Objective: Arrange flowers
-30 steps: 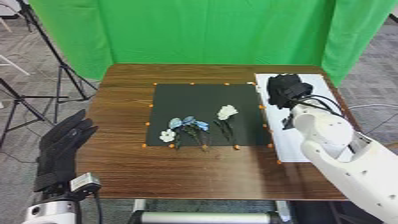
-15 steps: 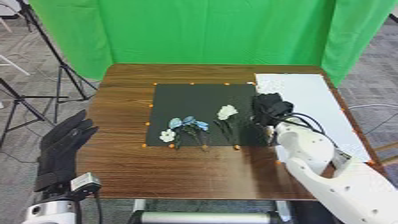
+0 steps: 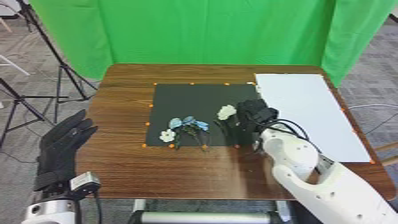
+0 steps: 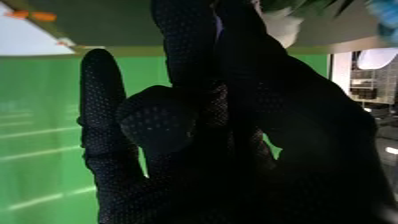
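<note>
Hovering beside the larger white flower (image 3: 226, 112), the right hand (image 3: 256, 111) (fingers mostly straight) has a narrow gap.

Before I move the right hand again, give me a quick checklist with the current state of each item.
1. Right hand beside the larger white flower: ok.
2. Firm hold on that flower's stem: cannot tell, the glove hides part of it.
3. Blue flowers and small white flower apart from the right hand: ok.
4. All blooms gathered together: not ok, the larger white one is apart from the others.
5. Left hand away from the dark mat: ok.
</note>
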`<state>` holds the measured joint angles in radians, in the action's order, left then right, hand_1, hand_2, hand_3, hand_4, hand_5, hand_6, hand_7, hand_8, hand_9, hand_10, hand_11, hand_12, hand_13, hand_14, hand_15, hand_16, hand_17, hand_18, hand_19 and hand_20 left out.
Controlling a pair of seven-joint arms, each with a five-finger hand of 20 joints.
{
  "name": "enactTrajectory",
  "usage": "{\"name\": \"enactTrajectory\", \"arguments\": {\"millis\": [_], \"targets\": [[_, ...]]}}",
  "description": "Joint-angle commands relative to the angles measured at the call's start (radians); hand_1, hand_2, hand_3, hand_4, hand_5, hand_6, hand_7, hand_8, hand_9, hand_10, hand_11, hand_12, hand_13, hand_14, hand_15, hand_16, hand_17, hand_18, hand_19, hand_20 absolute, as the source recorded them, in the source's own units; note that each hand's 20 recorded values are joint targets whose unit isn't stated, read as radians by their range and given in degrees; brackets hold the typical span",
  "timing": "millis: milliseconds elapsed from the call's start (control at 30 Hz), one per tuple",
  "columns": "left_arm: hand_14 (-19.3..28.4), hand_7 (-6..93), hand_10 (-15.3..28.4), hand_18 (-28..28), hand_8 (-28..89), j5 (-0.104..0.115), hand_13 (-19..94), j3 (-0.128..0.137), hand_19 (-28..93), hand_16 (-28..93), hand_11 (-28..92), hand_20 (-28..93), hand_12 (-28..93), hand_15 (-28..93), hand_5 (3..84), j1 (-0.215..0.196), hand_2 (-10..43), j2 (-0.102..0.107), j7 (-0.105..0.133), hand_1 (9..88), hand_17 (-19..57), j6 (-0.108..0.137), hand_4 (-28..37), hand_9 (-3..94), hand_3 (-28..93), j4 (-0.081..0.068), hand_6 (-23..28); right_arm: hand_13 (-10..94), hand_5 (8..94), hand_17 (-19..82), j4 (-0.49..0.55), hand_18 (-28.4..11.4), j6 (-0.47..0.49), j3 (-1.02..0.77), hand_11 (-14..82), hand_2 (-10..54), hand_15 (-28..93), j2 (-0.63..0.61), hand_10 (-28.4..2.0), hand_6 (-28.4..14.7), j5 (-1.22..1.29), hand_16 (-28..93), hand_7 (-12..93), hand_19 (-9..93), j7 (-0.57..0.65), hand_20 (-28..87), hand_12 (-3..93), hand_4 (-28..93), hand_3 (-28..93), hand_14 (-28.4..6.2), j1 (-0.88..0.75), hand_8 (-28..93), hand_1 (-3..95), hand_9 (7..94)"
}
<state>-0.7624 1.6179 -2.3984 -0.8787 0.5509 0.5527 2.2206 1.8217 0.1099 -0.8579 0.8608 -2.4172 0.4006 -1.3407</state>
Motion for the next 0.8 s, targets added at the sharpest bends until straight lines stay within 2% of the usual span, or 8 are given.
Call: {"name": "enactTrajectory", "arguments": {"millis": [33, 133, 167, 200, 300, 500, 667, 800], "targets": [[26.1, 16.4, 19.3, 20.7, -11, -0.012, 23, 0.005, 57, -18, 38, 3, 6, 64, 39.4, -0.010, 4.4, -0.015, -0.010, 27.5, -10.4, -0.015, -18.6, 32.9, 83, 0.003, 10.5, 77, 77.3, 29, -0.015, -18.3, -0.014, 0.012, 15.7, -9.5, 75, 0.029, -6.2, 0.2, -0.008, 22, 30, 86, -0.004, 0, 37.9, -28, 77, -4.9, -0.007, 2, 55.9, 90.6], [26.1, 16.4, 19.3, 20.6, -11, -0.015, 23, 0.003, 57, -18, 38, 3, 6, 64, 39.5, -0.008, 4.4, -0.017, -0.010, 27.5, -10.4, -0.016, -18.5, 32.9, 83, 0.003, 10.6, 76, 76.6, 28, -0.032, -18.7, -0.044, 0.057, 18.8, -9.5, 75, 0.020, -6.9, -0.2, -0.005, 22, 29, 85, 0.027, -1, 35.7, -28, 77, -5.5, 0.022, 2, 53.2, 89.0], [26.0, 16.4, 19.4, 20.6, -11, -0.014, 23, 0.001, 57, -18, 38, 3, 6, 64, 39.4, -0.008, 4.4, -0.015, -0.008, 27.5, -10.4, -0.014, -18.5, 32.9, 83, 0.003, 10.6, 76, 76.3, 28, -0.034, -18.9, -0.037, 0.040, 19.5, -9.5, 75, 0.026, -7.0, -0.3, -0.011, 22, 29, 85, 0.017, -1, 35.1, -28, 77, -5.7, 0.013, 2, 52.4, 88.5], [26.1, 16.4, 19.3, 20.6, -11, -0.011, 23, 0.000, 57, -18, 38, 3, 6, 64, 39.4, -0.009, 4.4, -0.012, -0.004, 27.5, -10.4, -0.011, -18.5, 32.9, 83, 0.003, 10.6, 76, 75.7, 28, 0.024, -19.1, 0.002, -0.070, 19.5, -9.5, 75, 0.026, -7.0, -0.5, -0.034, 22, 29, 85, -0.030, -1, 35.0, -28, 77, -5.9, -0.079, 2, 52.2, 88.3], [26.0, 16.5, 19.3, 20.6, -11, -0.018, 23, 0.005, 57, -18, 38, 3, 6, 64, 39.4, -0.013, 4.4, -0.022, -0.009, 27.5, -10.4, -0.014, -18.4, 32.8, 83, 0.005, 10.6, 75, 74.5, 27, 0.026, -19.6, 0.000, -0.097, 19.7, -9.5, 75, 0.033, -7.6, -1.3, -0.037, 22, 28, 85, -0.038, -1, 34.8, -28, 78, -6.7, -0.095, 1, 49.5, 87.0], [26.0, 16.5, 19.3, 20.6, -11, -0.008, 23, 0.002, 57, -18, 38, 3, 6, 64, 39.4, -0.018, 4.5, -0.012, 0.001, 27.6, -10.3, -0.008, -18.5, 32.9, 83, 0.004, 10.6, 73, 72.0, 25, 0.046, -21.2, -0.005, -0.064, 34.0, -8.8, 76, 0.002, -12.0, -2.3, -0.024, 21, 25, 86, -0.002, -2, 20.8, -27, 81, -8.8, -0.080, 1, 39.4, 81.5], [26.0, 16.5, 19.3, 20.6, -11, -0.016, 23, 0.007, 57, -18, 38, 3, 6, 64, 39.4, -0.024, 4.5, -0.017, -0.004, 27.5, -10.3, -0.010, -18.4, 32.8, 83, 0.005, 10.6, 72, 71.3, 24, 0.056, -22.2, 0.013, -0.074, 34.5, -6.6, 77, 0.002, -13.1, -2.7, -0.023, 20, 22, 86, -0.004, -2, 20.0, -26, 82, -9.7, -0.092, -3, 35.4, 80.6], [25.9, 16.6, 19.3, 20.6, -11, -0.011, 23, 0.001, 57, -18, 38, 3, 6, 64, 39.4, -0.022, 4.5, -0.009, -0.002, 27.5, -10.3, -0.007, -18.4, 32.8, 83, 0.005, 10.6, 72, 71.3, 24, 0.062, -22.6, 0.027, -0.084, 34.6, -5.7, 77, 0.009, -13.5, -2.9, -0.024, 20, 22, 86, -0.012, -2, 19.9, -25, 83, -10.2, -0.104, -7, 34.1, 80.2]]}}
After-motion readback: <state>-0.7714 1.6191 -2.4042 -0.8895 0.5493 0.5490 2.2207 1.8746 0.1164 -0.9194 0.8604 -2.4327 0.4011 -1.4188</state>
